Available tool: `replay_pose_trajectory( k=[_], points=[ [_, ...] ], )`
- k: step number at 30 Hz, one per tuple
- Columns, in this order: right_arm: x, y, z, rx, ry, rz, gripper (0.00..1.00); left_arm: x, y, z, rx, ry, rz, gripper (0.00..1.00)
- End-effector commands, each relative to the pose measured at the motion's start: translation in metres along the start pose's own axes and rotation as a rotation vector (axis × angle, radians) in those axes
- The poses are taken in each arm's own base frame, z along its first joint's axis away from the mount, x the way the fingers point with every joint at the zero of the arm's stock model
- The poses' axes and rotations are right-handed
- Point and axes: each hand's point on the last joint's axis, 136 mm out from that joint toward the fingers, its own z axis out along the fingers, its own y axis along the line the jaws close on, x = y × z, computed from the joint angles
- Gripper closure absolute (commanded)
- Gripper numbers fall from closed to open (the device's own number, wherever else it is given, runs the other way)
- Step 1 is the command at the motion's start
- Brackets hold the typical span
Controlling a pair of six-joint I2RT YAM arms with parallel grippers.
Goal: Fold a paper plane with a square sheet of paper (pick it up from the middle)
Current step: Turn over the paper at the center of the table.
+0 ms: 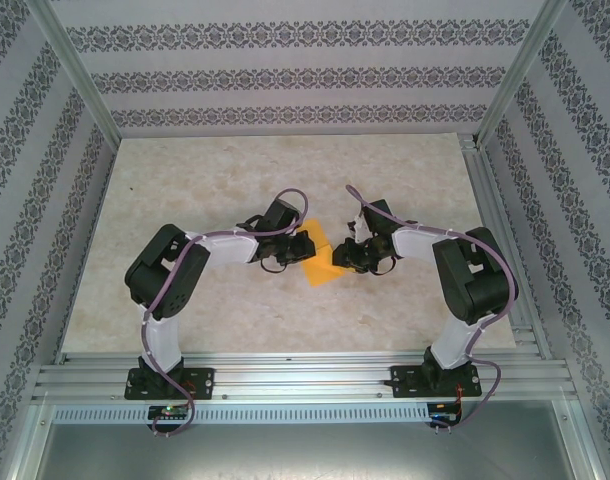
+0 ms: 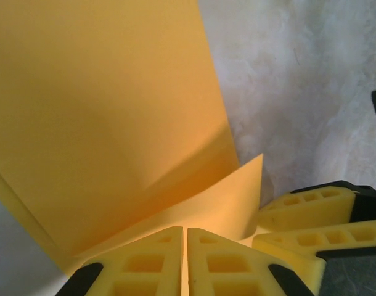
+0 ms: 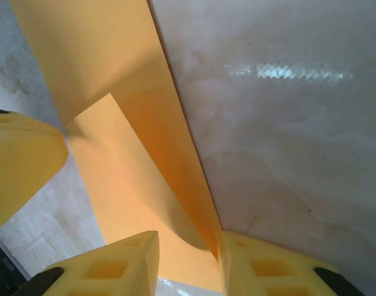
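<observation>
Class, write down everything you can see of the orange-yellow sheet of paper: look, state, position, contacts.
The square sheet of paper is thin, plain orange-yellow and smooth, bent over itself with a flap raised off the pale table. It sits mid-table between the arms. The jaws of the left gripper are shut on one edge; those of the right gripper stand apart around a raised fold.

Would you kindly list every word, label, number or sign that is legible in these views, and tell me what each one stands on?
None: no legible text in any view.
The square sheet of paper is plain orange-yellow, with no print.
The walls carry an ornamental pattern, not letters.
The small boards at the arm bases are too small to read.
</observation>
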Motion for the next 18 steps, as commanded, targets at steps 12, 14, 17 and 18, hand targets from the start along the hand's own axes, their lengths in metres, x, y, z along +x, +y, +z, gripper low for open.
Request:
replay_pose_trajectory(
  k=[12,14,17,18],
  points=[
    [-0.014,-0.004,-0.005,0.126,-0.038,-0.057,0.63,0.000,0.028,0.006,-0.139,0.034,0.015,0.91],
    [-0.014,-0.006,-0.002,0.125,-0.033,-0.055,0.62,0.000,0.027,0.007,-0.141,0.037,0.018,0.91],
    [-0.012,-0.003,0.006,0.095,-0.012,-0.042,0.65,0.001,0.028,0.008,-0.140,0.040,0.016,0.91],
    [-0.010,-0.002,0.008,0.094,-0.004,-0.047,0.65,0.002,0.029,0.009,-0.141,0.044,0.014,0.91]
  ],
)
